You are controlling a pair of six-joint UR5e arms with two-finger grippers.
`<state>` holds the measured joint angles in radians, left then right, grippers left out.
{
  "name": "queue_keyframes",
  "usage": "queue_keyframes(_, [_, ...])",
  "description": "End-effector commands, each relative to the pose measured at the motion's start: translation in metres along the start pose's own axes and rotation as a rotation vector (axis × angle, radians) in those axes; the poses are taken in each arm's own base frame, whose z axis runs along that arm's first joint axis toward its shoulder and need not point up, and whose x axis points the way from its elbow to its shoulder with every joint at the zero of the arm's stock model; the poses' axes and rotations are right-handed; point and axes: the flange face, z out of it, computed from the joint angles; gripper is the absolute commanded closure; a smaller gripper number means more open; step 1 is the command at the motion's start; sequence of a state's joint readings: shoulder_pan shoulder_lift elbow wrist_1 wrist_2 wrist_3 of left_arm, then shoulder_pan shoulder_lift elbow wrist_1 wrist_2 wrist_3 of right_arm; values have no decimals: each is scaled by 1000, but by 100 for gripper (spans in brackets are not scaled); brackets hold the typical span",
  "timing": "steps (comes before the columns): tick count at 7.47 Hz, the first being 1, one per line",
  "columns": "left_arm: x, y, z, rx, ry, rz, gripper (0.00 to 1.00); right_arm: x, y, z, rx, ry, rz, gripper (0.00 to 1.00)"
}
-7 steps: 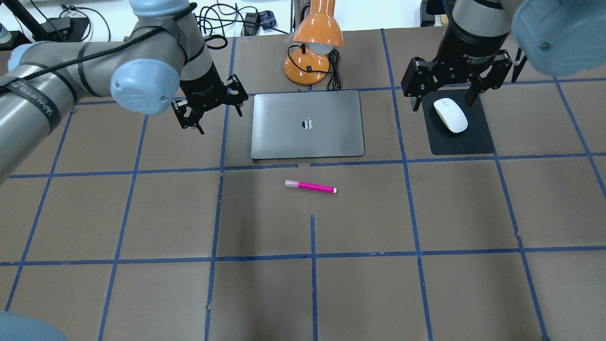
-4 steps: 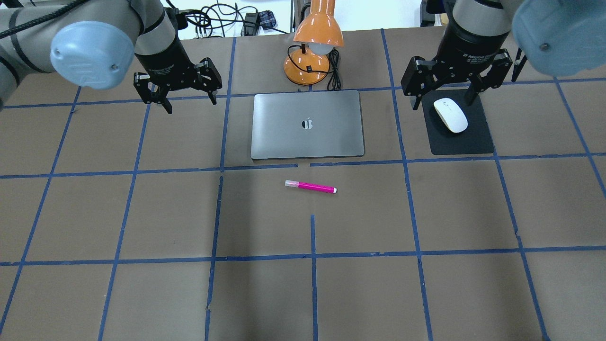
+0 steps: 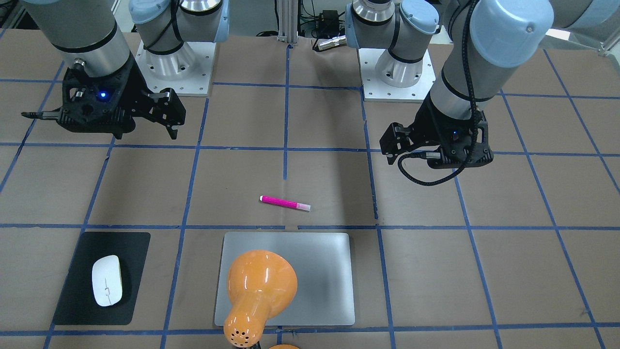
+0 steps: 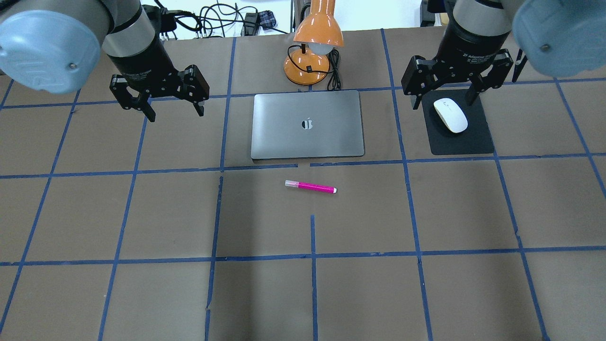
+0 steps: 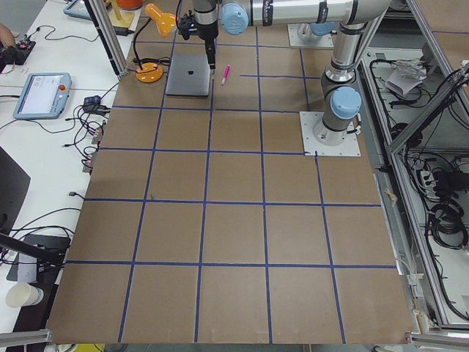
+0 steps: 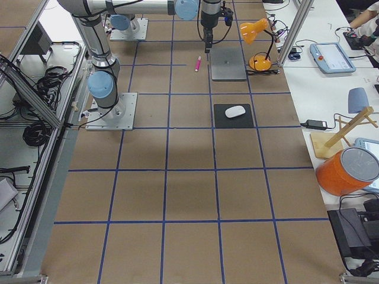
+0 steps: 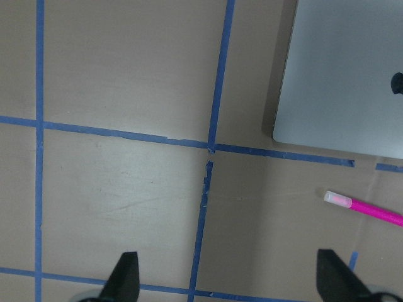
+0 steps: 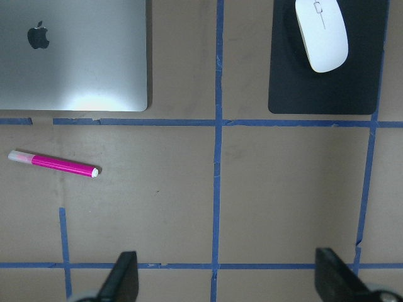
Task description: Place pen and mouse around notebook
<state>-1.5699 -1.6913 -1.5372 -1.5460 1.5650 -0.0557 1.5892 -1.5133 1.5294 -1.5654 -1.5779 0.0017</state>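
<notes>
The silver-grey notebook lies closed at the table's far middle. Just on my side of it lies the magenta pen, roughly parallel to its near edge; it also shows in the left wrist view. On a black mat to the notebook's right rests the white mouse. My left gripper hangs open and empty in the air, left of the notebook. My right gripper is open and empty too, high above the table on the robot's side of the mat.
An orange desk lamp with a black cord stands just beyond the notebook, its shade raised above its base. The black mat lies under the mouse. Cables run along the far table edge. Blue tape lines grid the brown tabletop.
My left arm has swung left, away from the notebook's left edge, and its wrist has turned so the open fingers now point down. The right arm, pen, mouse and notebook have not moved.
</notes>
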Motion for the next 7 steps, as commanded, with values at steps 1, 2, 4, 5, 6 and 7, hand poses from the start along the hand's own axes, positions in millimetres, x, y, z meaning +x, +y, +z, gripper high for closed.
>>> queue_keyframes(1, [-2, 18, 1, -5, 3, 52, 0, 0, 0, 0, -2, -1, 14, 0])
queue_keyframes(2, [-4, 28, 3, -8, 2, 134, 0, 0, 0, 0, 1, -1, 14, 0])
queue_keyframes(4, [-21, 42, 0, 0, 6, 112, 0, 0, -1, 0, 0, -1, 14, 0])
queue_keyframes(5, [-30, 43, -1, 1, 7, 120, 0, 0, -2, 1, 0, -1, 12, 0])
queue_keyframes(6, [-33, 46, -4, 6, 4, 123, 0, 0, -1, 3, -5, 1, 12, 0])
queue_keyframes(7, [-33, 48, -7, 12, 3, 121, 0, 0, -1, 4, -9, 2, 14, 0])
